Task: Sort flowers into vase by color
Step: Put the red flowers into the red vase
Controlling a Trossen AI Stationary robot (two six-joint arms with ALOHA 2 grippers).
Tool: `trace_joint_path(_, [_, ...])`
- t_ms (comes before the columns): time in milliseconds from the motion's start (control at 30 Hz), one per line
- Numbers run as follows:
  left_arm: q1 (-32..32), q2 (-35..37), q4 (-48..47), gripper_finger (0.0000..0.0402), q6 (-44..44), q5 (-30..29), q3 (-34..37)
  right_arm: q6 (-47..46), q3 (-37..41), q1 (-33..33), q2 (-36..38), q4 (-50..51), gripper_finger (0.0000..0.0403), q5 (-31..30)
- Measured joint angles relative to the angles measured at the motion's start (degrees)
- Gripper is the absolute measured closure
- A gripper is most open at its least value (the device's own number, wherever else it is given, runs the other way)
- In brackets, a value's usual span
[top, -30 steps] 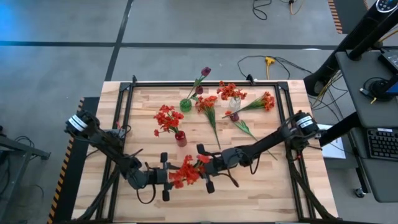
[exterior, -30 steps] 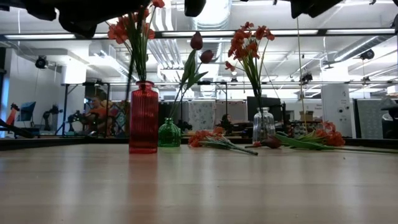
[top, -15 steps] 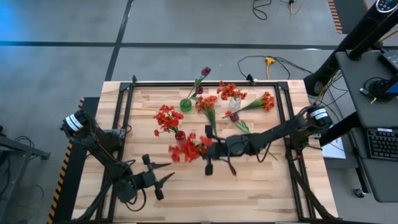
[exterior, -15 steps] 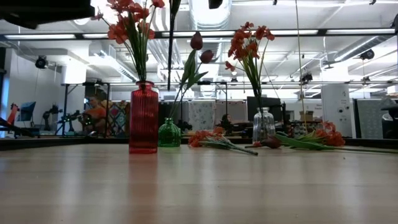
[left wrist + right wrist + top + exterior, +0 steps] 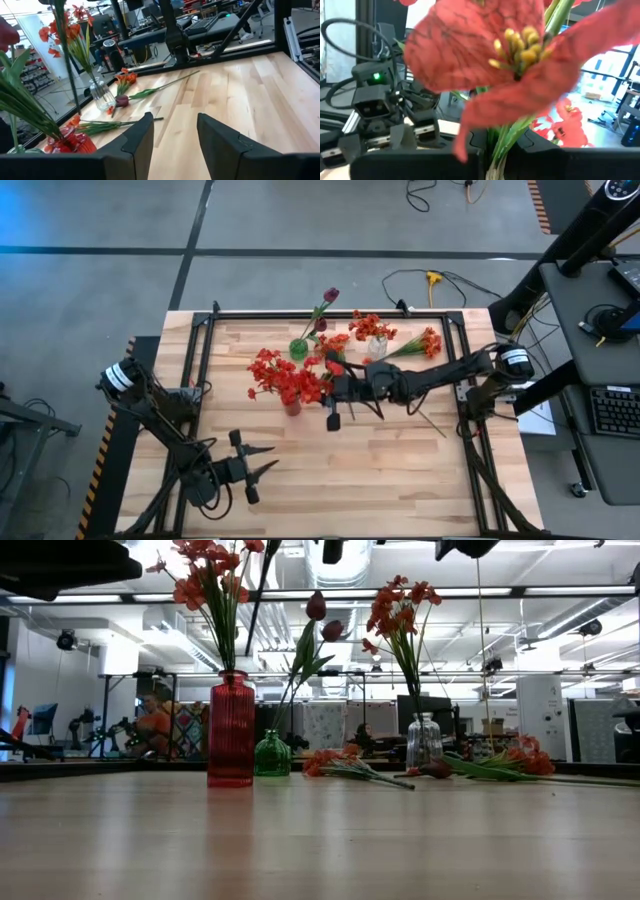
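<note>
My right gripper (image 5: 333, 394) is shut on a red-bloom flower (image 5: 297, 386) and hovers over the red vase (image 5: 291, 406), which holds red blooms (image 5: 210, 585). That flower's stem (image 5: 257, 600) hangs beside the vase's leaves. My left gripper (image 5: 266, 466) is open near the table's near-left corner and touches nothing. A green vase (image 5: 271, 754) holds purple buds (image 5: 316, 606). A clear vase (image 5: 423, 741) holds orange-red blooms (image 5: 399, 602). Loose orange-red stems (image 5: 425, 343) and a purple bud (image 5: 436, 769) lie flat on the table. My right gripper pinches the red flower's green stem (image 5: 498, 146) just below its blooms, between the two fingers. The fingers come level from the table's right side. The flower is lifted clear, with its blooms (image 5: 297, 386) toward the left and its stem hanging down.
The three vases stand in a row across the table's far half, with loose stems (image 5: 355, 768) lying among them. Black frame rails (image 5: 205, 350) run along the table's edges. The near half of the table (image 5: 400, 480) is bare wood.
My right gripper has carried the red flower from the near middle of the table toward the far edge, ending over the red vase. The left arm has drawn back from the flower toward the near-left corner, its gripper no longer beside the blooms.
</note>
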State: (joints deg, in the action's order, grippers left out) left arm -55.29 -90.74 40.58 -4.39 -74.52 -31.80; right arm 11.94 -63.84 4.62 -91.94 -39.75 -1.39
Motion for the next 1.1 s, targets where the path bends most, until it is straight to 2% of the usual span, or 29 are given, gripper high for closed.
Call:
trace_joint_path(200, [0.51,-0.02,0.00,0.0284,-0.91,-3.15,0.57,0.66,-1.44,-0.93,-0.94,-0.14,0.0385,0.13])
trace_joint_path(600, [0.95,-0.02,-0.81,0.0307,-1.02,-3.53,0.57,1.55,-1.78,-1.97,-2.01,-2.31,0.0385,0.09])
trace_joint_path(1100, [1.19,-0.02,-0.99,0.0310,-0.98,-3.57,0.57,1.07,-1.89,-2.31,-4.94,-3.63,0.0385,-0.09])
